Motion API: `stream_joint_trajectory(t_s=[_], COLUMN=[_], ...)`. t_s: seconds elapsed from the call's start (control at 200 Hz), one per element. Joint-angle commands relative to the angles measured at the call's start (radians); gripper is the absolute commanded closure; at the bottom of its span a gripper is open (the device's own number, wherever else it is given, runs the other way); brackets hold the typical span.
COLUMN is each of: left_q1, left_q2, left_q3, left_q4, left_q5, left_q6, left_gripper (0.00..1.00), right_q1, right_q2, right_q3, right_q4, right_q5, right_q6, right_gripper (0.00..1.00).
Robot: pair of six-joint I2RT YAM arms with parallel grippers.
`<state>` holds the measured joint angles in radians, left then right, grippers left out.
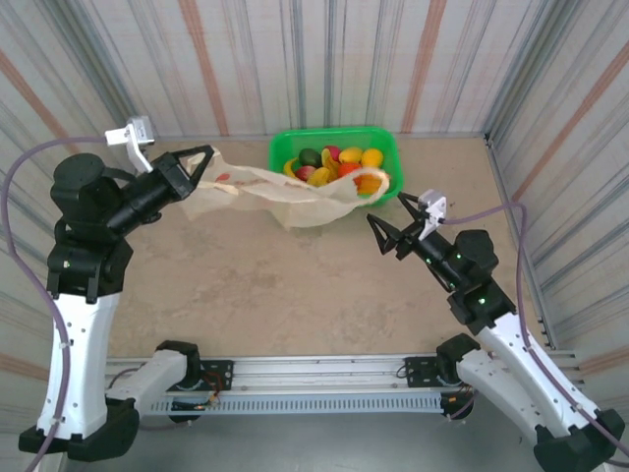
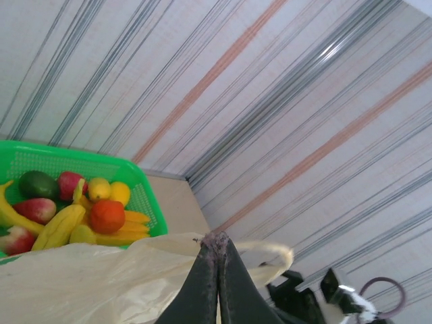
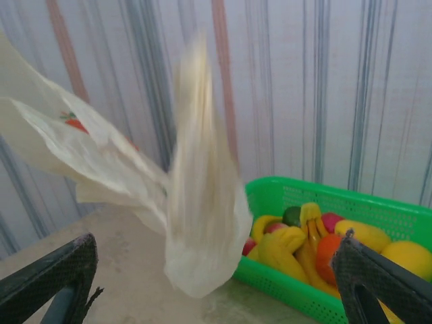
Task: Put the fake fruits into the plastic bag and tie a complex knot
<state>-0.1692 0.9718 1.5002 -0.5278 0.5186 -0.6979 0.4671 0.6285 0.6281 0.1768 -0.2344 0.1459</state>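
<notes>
Green basket (image 1: 334, 132) on beige table (image 1: 295, 285), striped walls (image 1: 344, 59)

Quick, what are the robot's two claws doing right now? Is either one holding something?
Left gripper: closed, pinching the plastic bag.
Right gripper: open, holding nothing.

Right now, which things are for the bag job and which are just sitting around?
For the job:
plastic bag, pinched in the shut left hand
fake fruits, not bagged yet
right hand, open and holding nothing

Just sitting around:
green basket, with the fruits in it
purple cable
table
</notes>
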Motion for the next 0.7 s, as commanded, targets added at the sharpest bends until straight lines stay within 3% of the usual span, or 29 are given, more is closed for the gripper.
stream_joint_trajectory(t_s=[0.0,0.135,0.24,0.296,0.411,0.491,0.586,0.696], left_q1=[-0.013,-0.013,-0.013,-0.015,-0.028,-0.046,-0.062,-0.077], left_q2=[0.054,0.065,0.074,0.076,0.068,0.07,0.058,0.051], left_q3=[-0.005,-0.015,-0.017,-0.035,-0.08,-0.085,-0.092,-0.087], left_q4=[-0.173,-0.23,-0.279,-0.282,-0.274,-0.286,-0.304,-0.322], left_q5=[-0.088,-0.091,-0.074,-0.052,-0.025,-0.019,-0.036,-0.06], left_q6=[0.083,0.154,0.209,0.22,0.225,0.238,0.243,0.259], left_gripper=[1.0,1.0,1.0,1.0,1.0,1.0,1.0,1.0], right_q1=[-0.03,-0.063,-0.172,-0.182,-0.184,-0.193,-0.166,-0.091], right_q2=[-0.007,0.13,0.366,0.525,0.822,1.037,1.209,1.288], right_q3=[0.088,0.229,0.382,0.489,0.725,0.946,1.099,1.169], right_q4=[-0.074,-0.221,-0.342,-0.424,-0.592,-0.77,-0.869,-0.909], right_q5=[-0.09,0.122,0.042,0.053,0.114,0.055,0.027,0.085], right_q6=[0.009,0.11,0.217,0.233,0.259,0.269,0.28,0.226], right_gripper=[0.07,0.17,0.32,0.39,0.21,0.14,0.1,0.1])
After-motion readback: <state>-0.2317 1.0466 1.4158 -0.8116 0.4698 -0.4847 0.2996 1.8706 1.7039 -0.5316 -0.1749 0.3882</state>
